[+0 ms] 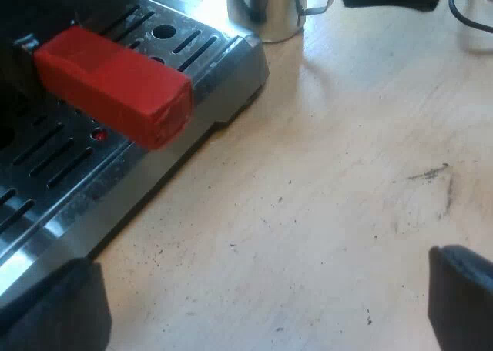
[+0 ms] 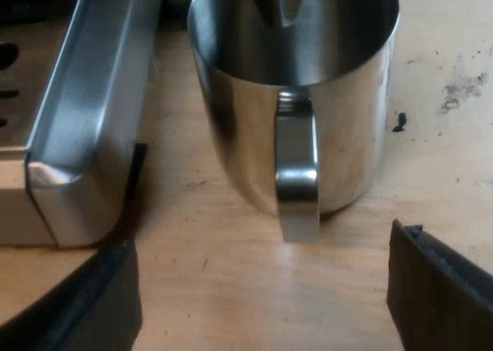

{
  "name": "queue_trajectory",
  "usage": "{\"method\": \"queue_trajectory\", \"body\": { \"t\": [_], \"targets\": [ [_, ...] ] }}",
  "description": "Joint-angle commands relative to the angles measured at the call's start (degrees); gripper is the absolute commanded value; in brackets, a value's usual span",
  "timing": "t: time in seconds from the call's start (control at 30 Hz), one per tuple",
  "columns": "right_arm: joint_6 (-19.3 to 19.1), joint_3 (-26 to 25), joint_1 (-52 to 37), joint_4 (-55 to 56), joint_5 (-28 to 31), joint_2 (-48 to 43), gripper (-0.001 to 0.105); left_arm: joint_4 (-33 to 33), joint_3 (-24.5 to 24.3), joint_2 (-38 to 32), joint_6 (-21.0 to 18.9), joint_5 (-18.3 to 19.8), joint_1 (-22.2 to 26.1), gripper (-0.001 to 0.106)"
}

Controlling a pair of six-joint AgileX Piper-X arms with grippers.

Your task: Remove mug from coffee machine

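Our right gripper (image 2: 262, 293) hangs open, fingers spread wide and holding nothing, lined up on the handle (image 2: 297, 174) of the steel mug (image 2: 347, 128). The mug stands upright on the wooden table (image 2: 431, 51), just beside the corner of the espresso machine's drip tray (image 2: 85, 128) and not on it, so we judge the removal all but made. To do this step well we move the wrist straight along the handle's line, one finger kept off the tray corner and neither brushing the handle, since a polished mug slides easily. Our left gripper (image 1: 258, 305) is open too, empty, over the table near the holder's red end (image 1: 115, 85)
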Motion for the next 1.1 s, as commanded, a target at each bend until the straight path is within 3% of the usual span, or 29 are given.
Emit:
{"method": "queue_trajectory", "body": {
  "t": [0.03,0.1,0.17,0.23,0.37,0.47,0.57,0.7,0.87,1.0,1.03,1.1],
  "targets": [
    [0.20,-2.97,-0.15,17.50,-1.25,-3.01,0.069,-1.03,-0.25,-0.06,-0.23,-0.45,-0.24,0.085],
    [0.20,-4.11,-0.15,20.78,-1.43,-3.81,0.069,-1.03,-0.25,-0.06,-0.23,-0.45,-0.24,0.085],
    [0.20,-9.10,-0.15,31.07,-1.69,-5.75,0.069,-1.03,-0.49,-0.06,-1.01,-0.45,-0.24,0.085],
    [0.20,-13.60,-0.15,38.59,-2.73,-6.47,0.069,-1.03,-2.30,-0.06,-8.08,-0.45,-0.24,0.085],
    [-1.06,-20.44,-0.15,46.19,-2.79,-6.44,0.069,-0.20,-6.25,-0.06,-11.90,-3.71,-0.24,0.085],
    [-4.11,-25.52,-0.15,49.94,-4.58,-6.22,0.069,2.04,-10.04,-0.06,-12.72,-7.51,0.34,0.085],
    [-4.56,-29.64,-0.15,50.63,-5.68,-6.23,0.069,4.86,-13.71,-0.06,-12.71,-8.19,2.89,0.085],
    [-4.99,-33.24,-0.30,50.63,-7.27,-5.64,0.069,7.10,-17.20,-0.06,-12.82,-8.22,9.04,0.085],
    [-4.98,-37.28,-0.30,52.82,-7.85,-0.87,0.069,7.16,-19.58,-0.17,-12.70,-6.32,21.55,0.085],
    [-6.02,-37.96,-0.91,51.37,-7.89,1.90,0.069,8.63,-19.59,-0.17,-12.70,-5.50,28.72,0.085],
    [-6.02,-37.95,-1.85,50.82,-8.43,2.64,0.069,10.08,-19.59,-0.17,-12.58,-6.05,32.77,0.085],
    [-6.01,-37.95,-4.55,50.04,-10.31,3.85,0.069,10.71,-19.59,-0.17,-12.44,-6.96,34.91,0.085]
  ]
}}
